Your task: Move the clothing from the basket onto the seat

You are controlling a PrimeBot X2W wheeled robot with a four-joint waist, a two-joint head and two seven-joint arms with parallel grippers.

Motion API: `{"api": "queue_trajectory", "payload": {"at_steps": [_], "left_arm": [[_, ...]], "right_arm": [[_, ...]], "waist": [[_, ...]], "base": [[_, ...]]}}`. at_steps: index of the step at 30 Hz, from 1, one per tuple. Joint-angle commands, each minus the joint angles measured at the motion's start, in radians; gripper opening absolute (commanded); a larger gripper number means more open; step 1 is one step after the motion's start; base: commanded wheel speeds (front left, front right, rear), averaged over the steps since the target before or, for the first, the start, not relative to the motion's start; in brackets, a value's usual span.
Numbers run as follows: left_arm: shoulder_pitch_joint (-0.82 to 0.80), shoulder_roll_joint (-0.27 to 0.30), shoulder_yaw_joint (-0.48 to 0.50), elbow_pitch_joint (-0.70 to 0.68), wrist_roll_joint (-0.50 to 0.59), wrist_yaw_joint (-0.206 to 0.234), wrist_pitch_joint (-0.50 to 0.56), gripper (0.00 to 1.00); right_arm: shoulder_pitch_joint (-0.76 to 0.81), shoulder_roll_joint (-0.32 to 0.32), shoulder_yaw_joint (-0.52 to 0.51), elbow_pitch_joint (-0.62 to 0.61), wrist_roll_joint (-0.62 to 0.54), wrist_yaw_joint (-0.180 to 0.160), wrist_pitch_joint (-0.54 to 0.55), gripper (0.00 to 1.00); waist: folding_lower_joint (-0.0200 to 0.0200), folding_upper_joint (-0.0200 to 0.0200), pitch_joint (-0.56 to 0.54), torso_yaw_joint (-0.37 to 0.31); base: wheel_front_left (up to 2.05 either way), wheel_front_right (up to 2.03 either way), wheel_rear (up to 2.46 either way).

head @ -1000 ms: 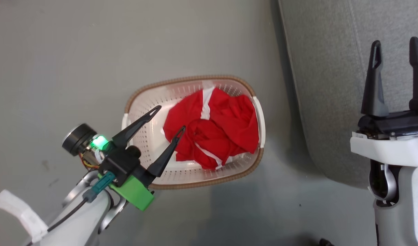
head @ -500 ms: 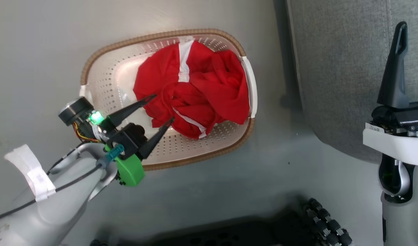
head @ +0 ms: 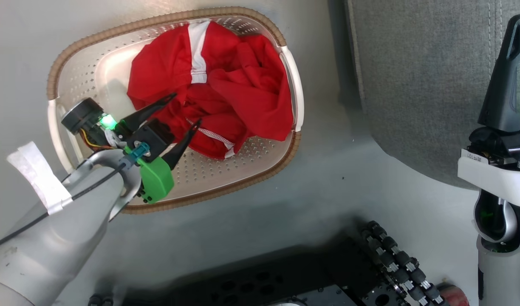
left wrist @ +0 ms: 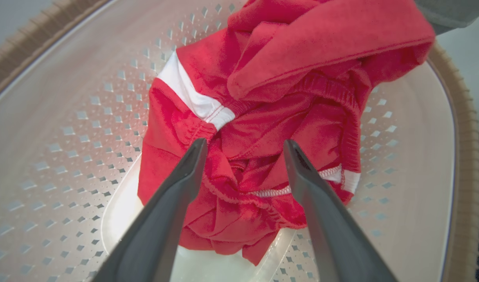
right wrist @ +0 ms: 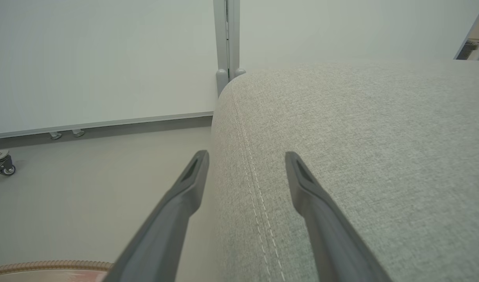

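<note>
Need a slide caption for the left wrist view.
Open left hand aimed at the crumpled red clothing lying in the perforated basket.

L end effector (head: 185,108) blk, green bracket (head: 156,182); forearm (head: 52,238) grey, white tape (head: 38,178), blk cable (head: 97,182).

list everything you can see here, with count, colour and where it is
seat: one, light grey, head view's right
floor: one, pale grey, all around
basket: one, cream-white with brown rim, on the floor left of the seat
clothing: one crumpled heap, red with white stripes, in the basket
wall panels: two, white, beyond the seat
caster: one, grey, on the floor by the panels
robot base: one, black, head view's bottom
left forearm: one, pale grey with white tape, lower left
left gripper: one, dark, open, over the clothing
right gripper: one, dark, open, at the seat's edge
</note>
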Motion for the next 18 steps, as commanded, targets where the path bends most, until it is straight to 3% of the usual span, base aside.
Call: {"api": "queue_trajectory", "payload": {"at_steps": [1, 10, 18], "left_arm": [[-0.029, 0.007, -0.002, 0.024, -0.004, -0.003, 0.000, 1.00], [-0.091, -0.012, 0.040, 0.180, 0.004, -0.003, 0.000, 1.00], [-0.120, -0.034, 0.006, 0.253, -0.024, -0.003, 0.000, 1.00]], "right_arm": [[0.001, -0.001, 0.004, -0.007, 0.009, 0.000, -0.003, 1.00], [0.031, -0.001, -0.007, -0.021, 0.023, 0.000, -0.003, 1.00], [0.054, -0.001, -0.002, -0.030, 0.006, 0.000, -0.003, 1.00]], "waist": [[-0.0002, 0.0000, 0.016, -0.019], [-0.0002, 0.0000, 0.046, -0.049], [-0.0002, 0.0000, 0.052, -0.044]], "base": [[0.00, 0.00, 0.00], [0.00, 0.00, 0.00], [0.00, 0.00, 0.00]]}}
